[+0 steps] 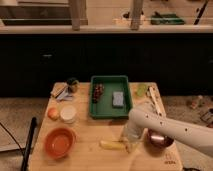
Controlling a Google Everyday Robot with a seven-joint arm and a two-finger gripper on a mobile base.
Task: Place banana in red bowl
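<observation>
A wooden table (95, 131) carries a green tray (110, 115) at its back centre. Front-left of the tray sit a red bowl (60, 143), a white cup (68, 113) and an orange fruit (53, 113). A banana (112, 145) lies in front of the tray, with the gripper (129, 143) at its right end. A dark metal bowl (160, 140) sits front-right of the tray.

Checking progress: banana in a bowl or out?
Out. The banana lies flat on the table, between the left bowl and right bowl, inside neither. The gripper sits at its right end.
</observation>
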